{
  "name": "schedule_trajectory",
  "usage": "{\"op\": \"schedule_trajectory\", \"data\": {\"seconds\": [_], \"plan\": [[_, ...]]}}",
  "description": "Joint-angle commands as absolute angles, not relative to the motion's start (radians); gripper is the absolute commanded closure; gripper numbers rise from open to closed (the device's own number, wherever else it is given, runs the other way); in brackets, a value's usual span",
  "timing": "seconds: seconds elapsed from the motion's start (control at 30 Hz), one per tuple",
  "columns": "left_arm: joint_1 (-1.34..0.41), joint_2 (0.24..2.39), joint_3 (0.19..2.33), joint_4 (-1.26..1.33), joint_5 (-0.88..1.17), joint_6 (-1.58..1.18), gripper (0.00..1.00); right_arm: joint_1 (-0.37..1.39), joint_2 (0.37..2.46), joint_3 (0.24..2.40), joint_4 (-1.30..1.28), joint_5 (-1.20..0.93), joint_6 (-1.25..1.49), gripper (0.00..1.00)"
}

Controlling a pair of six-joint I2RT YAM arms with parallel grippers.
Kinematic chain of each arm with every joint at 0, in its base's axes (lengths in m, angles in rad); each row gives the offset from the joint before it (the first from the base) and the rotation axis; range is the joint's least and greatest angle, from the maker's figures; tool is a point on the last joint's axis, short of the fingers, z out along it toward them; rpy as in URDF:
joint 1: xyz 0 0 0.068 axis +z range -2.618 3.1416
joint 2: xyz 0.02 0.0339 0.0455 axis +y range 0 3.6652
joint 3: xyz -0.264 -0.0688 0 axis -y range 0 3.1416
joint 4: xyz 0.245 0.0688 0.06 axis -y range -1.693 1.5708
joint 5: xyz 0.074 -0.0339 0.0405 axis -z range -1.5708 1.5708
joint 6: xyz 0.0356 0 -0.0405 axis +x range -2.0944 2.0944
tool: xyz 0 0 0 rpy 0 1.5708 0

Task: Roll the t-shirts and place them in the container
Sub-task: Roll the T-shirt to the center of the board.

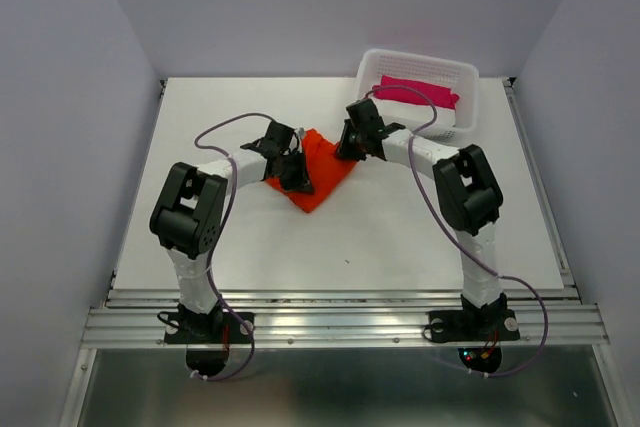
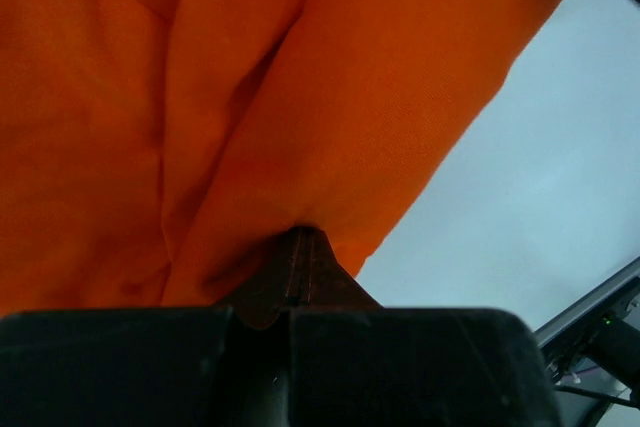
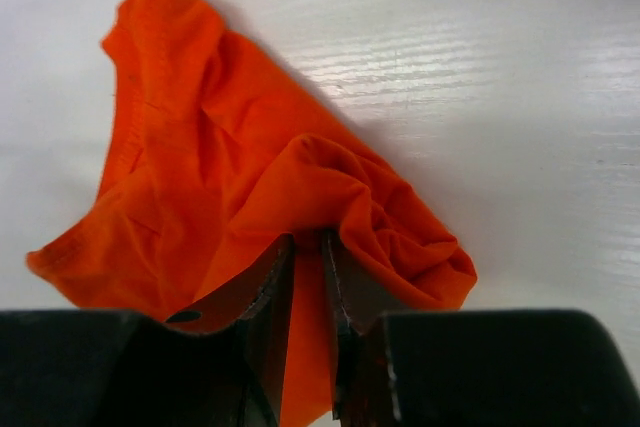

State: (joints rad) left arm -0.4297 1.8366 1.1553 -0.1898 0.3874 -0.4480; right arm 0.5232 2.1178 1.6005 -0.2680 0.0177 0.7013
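One orange-red t-shirt (image 1: 325, 182) lies bunched mid-worktop (image 1: 400, 237), nearer far edge. Left jaws clenched on its left fold. Right jaws pinch fabric at its right side. White basket (image 1: 468, 97) with pink cloth (image 1: 415, 92) at far right corner.

Bright, even overhead light washes the white worktop (image 1: 400, 237), leaving only soft, short shadows. The top view is sharp. In the left wrist view the t-shirt (image 2: 150, 97) is blurred up close. The right wrist view shows faint glare streaks.
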Motion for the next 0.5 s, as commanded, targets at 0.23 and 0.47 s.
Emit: {"op": "schedule_trajectory", "data": {"seconds": [0.23, 0.47], "plan": [[-0.443, 1.789, 1.039, -0.115, 0.396, -0.465, 1.00, 0.522, 2.065, 1.416, -0.258, -0.048, 0.661, 0.77], [-0.523, 1.576, 0.864, -0.117, 0.376, -0.543, 1.00, 0.522, 1.935, 1.237, -0.238, -0.032, 0.660, 0.76]]}}
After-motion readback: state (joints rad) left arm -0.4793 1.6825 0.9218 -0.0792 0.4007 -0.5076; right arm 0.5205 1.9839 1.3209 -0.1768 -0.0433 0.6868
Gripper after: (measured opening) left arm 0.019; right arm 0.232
